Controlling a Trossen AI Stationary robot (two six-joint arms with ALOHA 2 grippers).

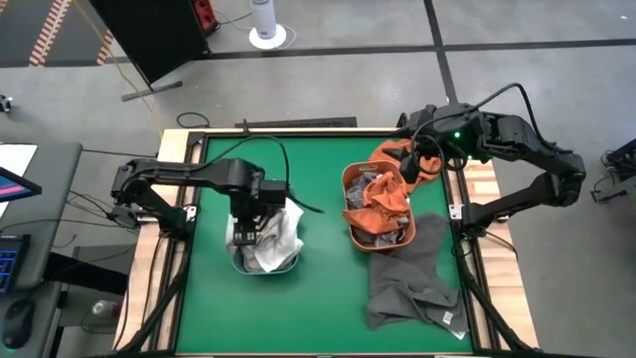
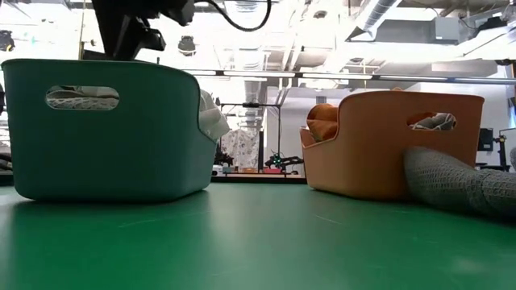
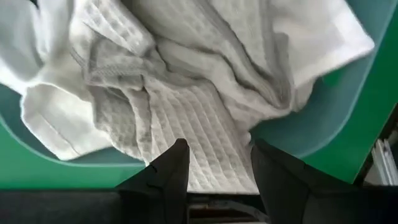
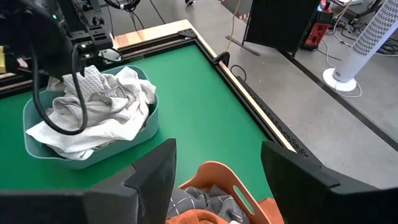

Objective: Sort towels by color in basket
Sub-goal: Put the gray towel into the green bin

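A teal basket (image 1: pixel 288 267) (image 2: pixel 105 129) at the table's left holds white and light grey towels (image 4: pixel 106 115). My left gripper (image 1: pixel 250 221) (image 3: pixel 216 163) points down over it, part open above a light grey waffle towel (image 3: pixel 186 118). An orange basket (image 1: pixel 350 199) (image 2: pixel 395 145) right of centre holds a rust-orange towel (image 1: pixel 386 194) and a grey patterned one (image 4: pixel 199 202). A dark grey towel (image 1: pixel 412 273) lies on the table, leaning on that basket's near side. My right gripper (image 4: pixel 217 168) hangs open above the orange basket's far right corner, with nothing between its fingers. My left gripper has nothing between its two fingers, which come from above and point down. The waffle towel lies slack below them in the teal basket among the white towels.
Bare green table lies between the two baskets and in front of them (image 2: pixel 258 234). Wooden rails (image 1: pixel 298 129) edge the table. The teal basket's right rim has white cloth hanging over it (image 2: pixel 211 121).
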